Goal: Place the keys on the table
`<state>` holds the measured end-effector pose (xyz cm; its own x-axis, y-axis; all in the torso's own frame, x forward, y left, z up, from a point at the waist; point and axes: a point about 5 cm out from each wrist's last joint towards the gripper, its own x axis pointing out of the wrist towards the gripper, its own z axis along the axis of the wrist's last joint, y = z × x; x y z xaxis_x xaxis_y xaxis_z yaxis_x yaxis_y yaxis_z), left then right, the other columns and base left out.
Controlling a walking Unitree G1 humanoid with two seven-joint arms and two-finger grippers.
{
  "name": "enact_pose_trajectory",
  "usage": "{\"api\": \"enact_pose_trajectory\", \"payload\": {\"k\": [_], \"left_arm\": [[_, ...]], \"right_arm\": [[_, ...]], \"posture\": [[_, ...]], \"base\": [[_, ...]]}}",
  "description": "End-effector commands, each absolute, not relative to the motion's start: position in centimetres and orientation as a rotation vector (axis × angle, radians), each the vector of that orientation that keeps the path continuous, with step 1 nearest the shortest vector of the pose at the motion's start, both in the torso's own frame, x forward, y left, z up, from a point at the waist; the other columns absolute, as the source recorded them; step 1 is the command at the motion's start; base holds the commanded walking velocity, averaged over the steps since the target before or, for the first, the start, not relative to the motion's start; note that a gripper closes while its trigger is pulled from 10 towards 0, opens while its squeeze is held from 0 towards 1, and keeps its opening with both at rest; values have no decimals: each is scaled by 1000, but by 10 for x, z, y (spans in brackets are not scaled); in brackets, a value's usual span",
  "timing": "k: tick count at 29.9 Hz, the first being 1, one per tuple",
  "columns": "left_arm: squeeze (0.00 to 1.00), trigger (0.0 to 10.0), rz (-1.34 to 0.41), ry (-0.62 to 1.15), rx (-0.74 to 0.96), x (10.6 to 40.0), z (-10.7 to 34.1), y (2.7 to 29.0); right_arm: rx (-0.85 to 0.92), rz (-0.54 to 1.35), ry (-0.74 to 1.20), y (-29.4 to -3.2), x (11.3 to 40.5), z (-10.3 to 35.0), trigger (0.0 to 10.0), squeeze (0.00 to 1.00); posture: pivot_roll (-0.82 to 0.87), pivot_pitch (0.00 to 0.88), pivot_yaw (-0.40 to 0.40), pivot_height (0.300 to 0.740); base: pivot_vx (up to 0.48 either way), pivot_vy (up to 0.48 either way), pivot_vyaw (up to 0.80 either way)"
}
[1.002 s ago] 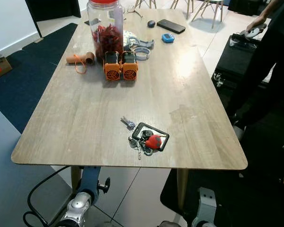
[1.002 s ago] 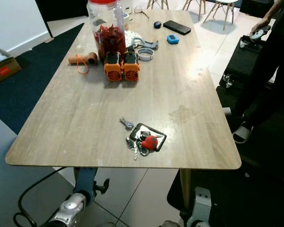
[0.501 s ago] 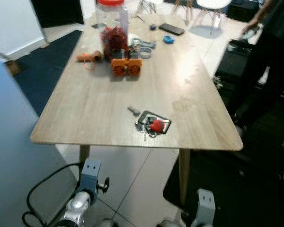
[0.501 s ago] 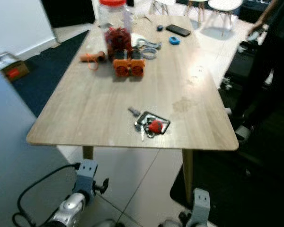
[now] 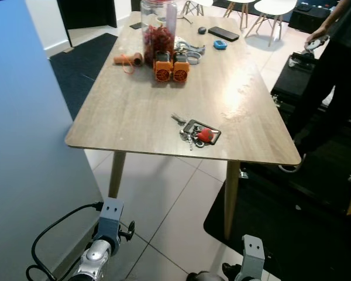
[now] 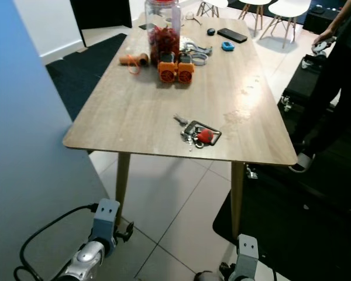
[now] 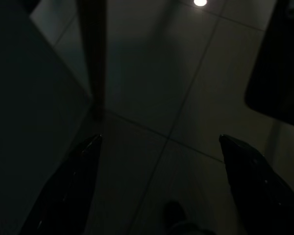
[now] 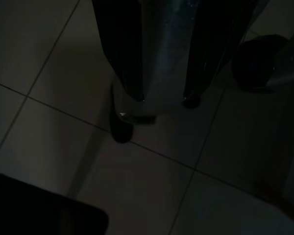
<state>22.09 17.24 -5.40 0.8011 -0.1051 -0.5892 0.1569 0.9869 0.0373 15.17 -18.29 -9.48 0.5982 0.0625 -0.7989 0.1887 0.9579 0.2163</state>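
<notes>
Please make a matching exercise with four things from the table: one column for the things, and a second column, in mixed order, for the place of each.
Things:
1. keys
2. jar
3. black phone
4. orange blocks

Places:
A. far end of the table
B. just in front of the jar
C. near the robot's edge
D. behind the orange blocks

Pairs: 1-C, 2-D, 3-A, 4-B

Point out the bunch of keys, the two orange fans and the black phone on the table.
bunch of keys [image 5: 199, 134], left eye view, on the red fob in the bunch.
two orange fans [image 5: 171, 67], left eye view, where the pair meets.
black phone [image 6: 232, 35], right eye view, middle of its dark face.
</notes>
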Motion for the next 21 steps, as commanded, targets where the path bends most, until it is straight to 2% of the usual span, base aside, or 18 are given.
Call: {"api": "enact_pose_trajectory", "payload": {"k": [1,16,21], "left_arm": [[0,10000,-127,622,88,220,-54,177],[0,10000,-128,607,87,219,-53,176],[0,10000,-128,607,93,219,-54,175]], "right_arm": [[291,-80,931,-185,151,-95,10000,0],[245,-28,926,-181,153,-94,10000,0],[236,0,930,-178,152,-95,10000,0]], "posture": [[62,58,-14,740],[61,70,-15,740],[59,70,-14,740]], "base": [[0,0,0],[0,0,0],[0,0,800]]}}
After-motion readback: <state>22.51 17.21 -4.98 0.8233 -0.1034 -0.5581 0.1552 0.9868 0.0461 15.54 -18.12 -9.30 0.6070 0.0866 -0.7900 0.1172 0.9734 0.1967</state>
